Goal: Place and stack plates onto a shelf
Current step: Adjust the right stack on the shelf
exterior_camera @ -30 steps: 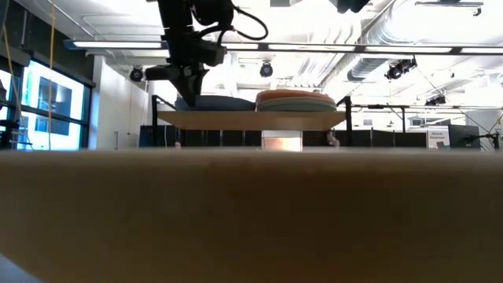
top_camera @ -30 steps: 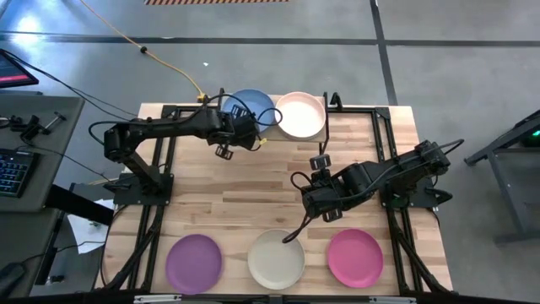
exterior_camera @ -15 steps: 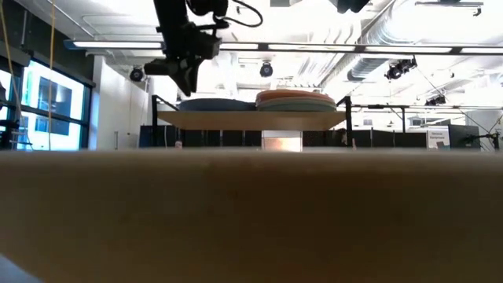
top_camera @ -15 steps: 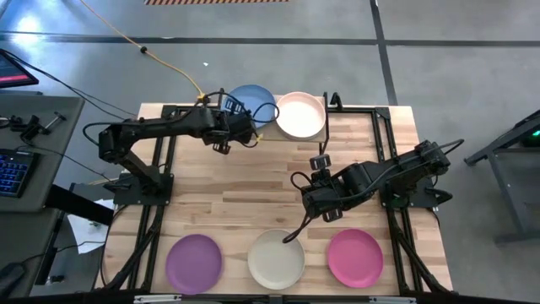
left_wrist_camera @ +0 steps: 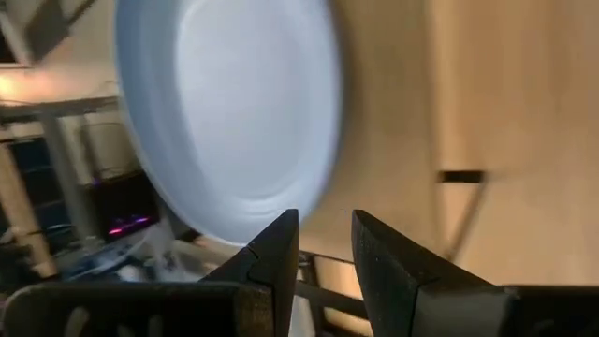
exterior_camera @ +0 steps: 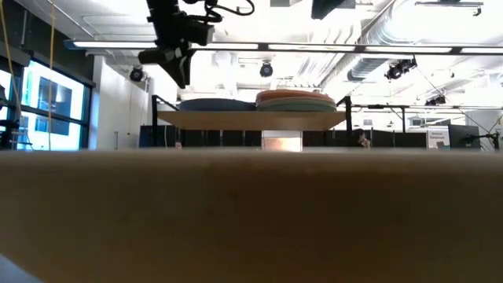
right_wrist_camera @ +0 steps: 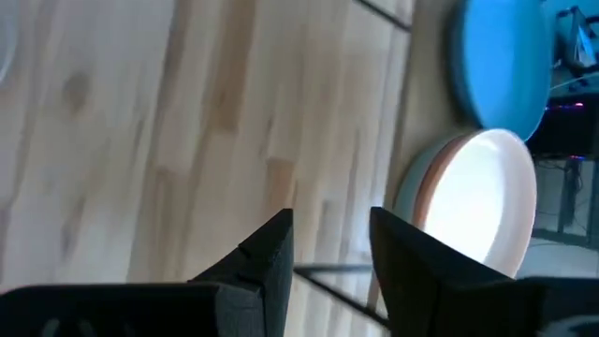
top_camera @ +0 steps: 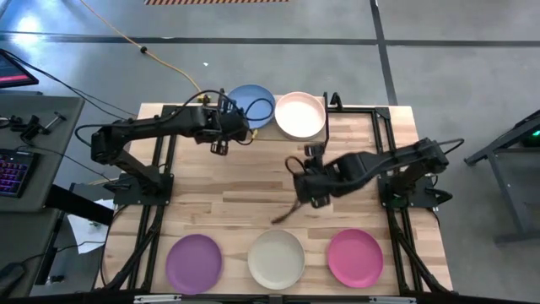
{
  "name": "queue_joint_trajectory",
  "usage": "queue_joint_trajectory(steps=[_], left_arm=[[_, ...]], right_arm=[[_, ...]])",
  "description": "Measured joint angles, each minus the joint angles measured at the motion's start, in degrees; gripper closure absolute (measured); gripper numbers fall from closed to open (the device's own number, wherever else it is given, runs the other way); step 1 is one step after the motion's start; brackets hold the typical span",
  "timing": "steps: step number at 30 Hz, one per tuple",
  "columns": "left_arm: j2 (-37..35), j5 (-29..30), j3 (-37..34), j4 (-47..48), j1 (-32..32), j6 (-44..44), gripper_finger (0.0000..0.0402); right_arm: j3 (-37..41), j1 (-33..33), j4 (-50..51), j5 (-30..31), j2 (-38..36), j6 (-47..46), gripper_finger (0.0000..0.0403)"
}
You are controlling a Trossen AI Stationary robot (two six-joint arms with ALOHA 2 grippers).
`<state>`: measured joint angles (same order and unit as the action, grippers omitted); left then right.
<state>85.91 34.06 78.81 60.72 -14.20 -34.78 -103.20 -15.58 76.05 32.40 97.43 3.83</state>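
Blue plate [top_camera: 251,101] lies on the shelf [exterior_camera: 251,118], beside the pink-topped stack [top_camera: 300,115]. Left claw [top_camera: 221,140], slightly parted and empty, hangs just beside it: placing step apparently complete. Right claw [top_camera: 302,187], parted and empty, hovers mid-desk [top_camera: 228,198]; next, fetch the pale pink plate [top_camera: 276,258].

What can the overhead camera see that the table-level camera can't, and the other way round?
Only the high view shows the purple plate, cream plate and magenta plate on the table's near edge, and the right gripper open over bare wood. Only the low view shows that the pale pink plate tops a stack. Both show the shelf, the blue plate on it, and the left gripper, open, beside it.
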Motion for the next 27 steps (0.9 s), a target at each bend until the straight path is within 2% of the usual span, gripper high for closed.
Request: queue_joint_trajectory(steps=[7, 14, 20, 27], left_arm=[[-2.80, -7.54, 0.00, 5.16, 4.14, 9.77, 0.0309], [-7.11, -11.16, 0.00, 7.82, 9.98, 18.60, 0.0309], [-9.96, -11.80, 0.00, 9.10, 14.81, 25.72, 0.0309], [-11.89, -11.82, -0.55, 11.38, 19.83, 33.82, 0.0309]], right_arm=[[0.00, 11.43, -7.11, -2.89, 0.00, 3.39, 0.0279], [0.00, 21.95, -13.61, -7.26, 0.00, 5.11, 0.0279], [0.00, 27.43, -14.97, -15.62, 0.16, 5.22, 0.0279], [0.00, 31.99, -19.65, -16.61, 1.06, 5.14, 0.0279]])
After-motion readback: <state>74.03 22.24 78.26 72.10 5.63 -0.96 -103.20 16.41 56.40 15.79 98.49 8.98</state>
